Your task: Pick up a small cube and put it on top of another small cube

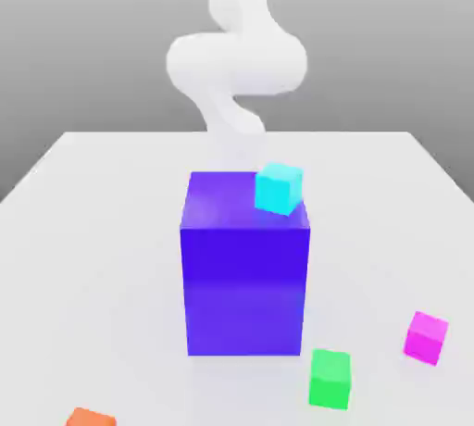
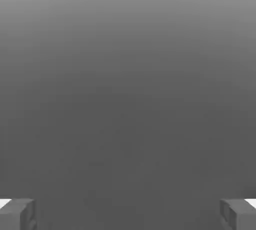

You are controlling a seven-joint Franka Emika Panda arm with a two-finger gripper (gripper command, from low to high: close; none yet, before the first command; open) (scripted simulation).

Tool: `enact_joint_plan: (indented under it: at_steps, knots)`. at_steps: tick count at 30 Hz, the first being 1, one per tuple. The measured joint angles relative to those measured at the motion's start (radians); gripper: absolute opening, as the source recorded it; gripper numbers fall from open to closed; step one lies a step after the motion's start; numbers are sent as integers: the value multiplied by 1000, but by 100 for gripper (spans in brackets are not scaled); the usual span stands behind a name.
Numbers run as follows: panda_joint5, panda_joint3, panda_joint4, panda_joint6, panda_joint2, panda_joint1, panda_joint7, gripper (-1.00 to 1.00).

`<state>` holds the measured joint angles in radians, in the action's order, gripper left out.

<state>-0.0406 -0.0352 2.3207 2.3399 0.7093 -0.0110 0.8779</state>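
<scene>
We see plain bright magenta-pink on the small cube (image 1: 426, 338), solid green on the green cube (image 1: 330, 379), cyan w/ no pattern on the cyan cube (image 1: 279, 189), orange on the orange block (image 1: 91, 418), deep blue-violet on the big block (image 1: 244, 290), & off-white on the tabletop (image 1: 102, 257).

A pale, evenly lit counter (image 1: 120, 257) spreads wide beneath a plain grey backdrop (image 1: 83, 44), lighter above and darker toward the counter.
</scene>
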Motion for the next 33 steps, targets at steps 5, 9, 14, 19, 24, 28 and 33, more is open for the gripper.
enact_joint_plan:
  at_steps: [5, 9, 14, 19, 24, 28, 33]
  knots:
    - [-67, -93, 42, 80, -183, -17, 172, 0]
    - [-91, -180, 75, 143, -325, -29, 326, 0]
    - [-68, -284, 116, 226, -505, -52, 556, 0]
    - [35, -353, 159, 309, -695, -112, 843, 0]
    - [187, -307, 198, 385, -888, -240, 1165, 0]
    - [298, -224, 186, 476, -1036, -329, 1305, 0]
    - [347, -154, 166, 548, -1128, -390, 1346, -100]
